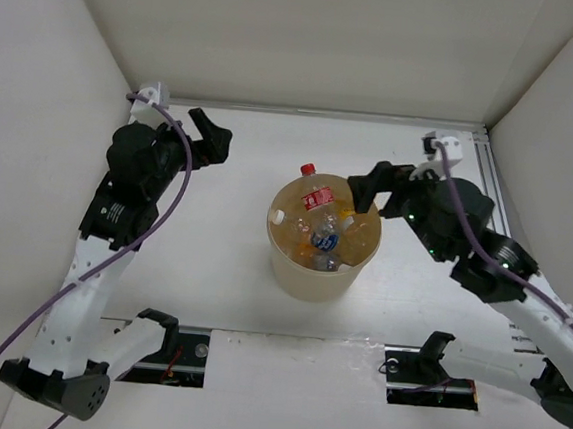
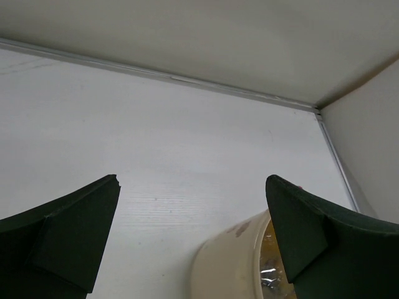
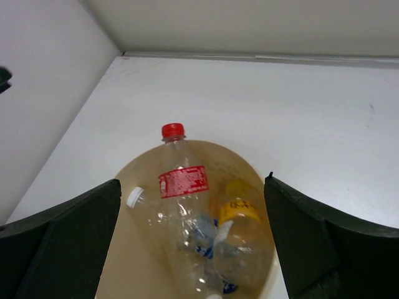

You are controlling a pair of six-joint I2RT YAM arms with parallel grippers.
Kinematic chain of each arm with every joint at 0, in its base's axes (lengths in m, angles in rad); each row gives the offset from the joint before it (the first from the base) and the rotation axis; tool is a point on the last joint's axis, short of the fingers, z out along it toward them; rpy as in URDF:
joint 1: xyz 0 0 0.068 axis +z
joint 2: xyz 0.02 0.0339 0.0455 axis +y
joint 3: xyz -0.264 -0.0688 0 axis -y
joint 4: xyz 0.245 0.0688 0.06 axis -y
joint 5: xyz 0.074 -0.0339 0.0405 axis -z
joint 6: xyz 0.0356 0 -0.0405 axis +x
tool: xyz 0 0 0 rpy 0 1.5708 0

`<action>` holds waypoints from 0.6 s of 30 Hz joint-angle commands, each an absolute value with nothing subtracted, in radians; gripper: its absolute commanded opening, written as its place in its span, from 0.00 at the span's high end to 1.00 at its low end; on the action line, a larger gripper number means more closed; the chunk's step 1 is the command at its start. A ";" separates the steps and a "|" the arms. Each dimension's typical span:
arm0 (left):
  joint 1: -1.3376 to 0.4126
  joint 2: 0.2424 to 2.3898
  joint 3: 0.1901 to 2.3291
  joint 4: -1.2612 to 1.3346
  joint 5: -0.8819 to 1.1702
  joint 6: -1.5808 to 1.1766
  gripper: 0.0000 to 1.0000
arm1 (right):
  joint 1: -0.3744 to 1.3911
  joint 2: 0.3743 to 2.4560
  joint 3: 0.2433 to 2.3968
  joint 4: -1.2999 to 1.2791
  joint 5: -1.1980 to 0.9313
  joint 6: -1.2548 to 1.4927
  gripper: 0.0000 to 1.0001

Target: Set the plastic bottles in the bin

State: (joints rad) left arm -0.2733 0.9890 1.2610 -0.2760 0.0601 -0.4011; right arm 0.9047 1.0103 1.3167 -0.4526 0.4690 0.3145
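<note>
— Top external view: where are the plastic bottles (image 1: 321, 234) found?

— They are heaped inside the bin (image 1: 313, 279), which is stood on the bench (image 1: 212, 263) between the two arms. None is seen lying on the bench itself.

— How are they described?

— Mostly clear plastic, crumpled together. A red-capped bottle (image 3: 182, 187) with a red label is leaned against the far side, its neck raised over the rim. A yellow-labelled bottle (image 3: 239, 215) is lain beside it, a white cap (image 3: 133, 197) is seen at the left of the right wrist view, and scraps of blue label are glimpsed lower down.

— And the bin?

— Round, tan, with a wide rim and smooth tapering sides.

— How are the left fingers (image 2: 68, 240) held?

— Spread wide apart with nothing between them, over bare bench to the left of the bin; part of the rim is caught at the bottom of the left wrist view.

— The right fingers (image 3: 315, 240)?

— Likewise parted and unloaded, held just above the bin's right side.
</note>
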 commanded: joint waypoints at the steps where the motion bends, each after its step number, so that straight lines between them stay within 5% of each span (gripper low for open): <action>1: -0.272 0.852 1.214 -0.282 -0.081 -0.345 0.00 | 0.908 0.895 1.416 -0.714 0.620 0.409 0.00; 18: -0.272 0.427 1.085 -0.523 -0.173 -0.354 0.00 | 0.908 0.549 1.548 -1.190 0.696 0.531 0.00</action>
